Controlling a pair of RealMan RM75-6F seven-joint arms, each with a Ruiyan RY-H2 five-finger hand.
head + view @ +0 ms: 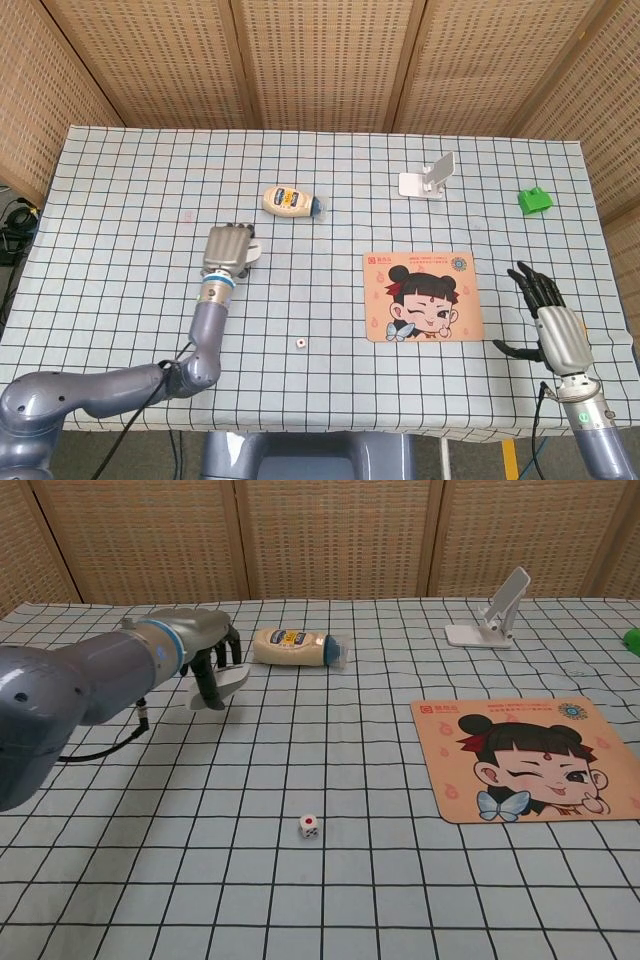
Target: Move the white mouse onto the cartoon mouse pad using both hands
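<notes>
Two hands shared the job, and only one of them was loaded: the left hand point(208, 660) had its fingers curled down over the white mouse point(222, 683), gripping it clear of the checked tablecloth point(120, 200) in the left-centre of the chest view, just below and left of the lying mayonnaise bottle point(291, 646). The right hand point(556, 330) hung at the lower right of the head view, fingers spread and holding nothing, just right of the cartoon mouse pad point(422, 296) but not touching it. The mouse was well apart from the pad, with a small die point(310, 826) lying on the cloth between them. Judging from the pictures, the risk lay in the transfer: the mouse's smooth, rounded shell was held only from above, so a quick sweep or a mistimed release could let it slip before the other hand closed. A low carry might also clip the bottle or the die.
</notes>
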